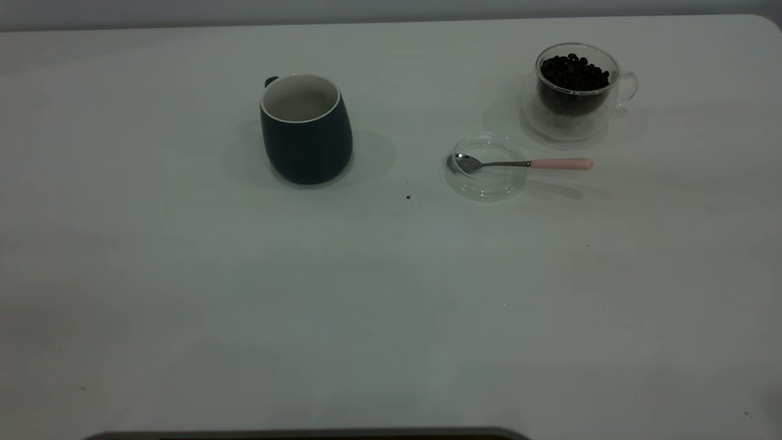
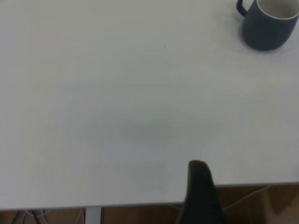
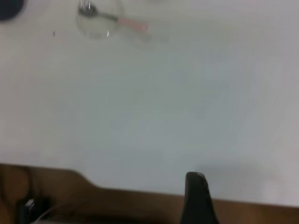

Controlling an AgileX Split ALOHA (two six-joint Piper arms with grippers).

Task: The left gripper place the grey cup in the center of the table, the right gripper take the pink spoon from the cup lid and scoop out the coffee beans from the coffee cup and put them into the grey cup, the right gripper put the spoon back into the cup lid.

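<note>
The worktop (image 1: 183, 293) is carrying everything, and no arm is showing in the exterior view. The grey cup (image 1: 305, 129) is standing upright at about 11 o'clock from the middle of the worktop, its handle pointing away toward the far edge. The coffee cup (image 1: 577, 90) is sitting at about 2 o'clock, full of coffee beans (image 1: 574, 72). The cup lid (image 1: 486, 167) is lying just in front of it, and the pink spoon (image 1: 525, 163) is resting with its bowl inside the lid and its handle sticking out toward 3 o'clock.

The left gripper (image 2: 198, 193) and the right gripper (image 3: 196, 198) are both hanging over the near edge of the worktop (only one dark finger of each is showing, so I cannot tell if they are open or closed).

I judge the first step is waiting: the left gripper should be approaching the grey cup from the side, clamping the wall or rim firmly, and keeping it upright while carrying it toward the centre.
</note>
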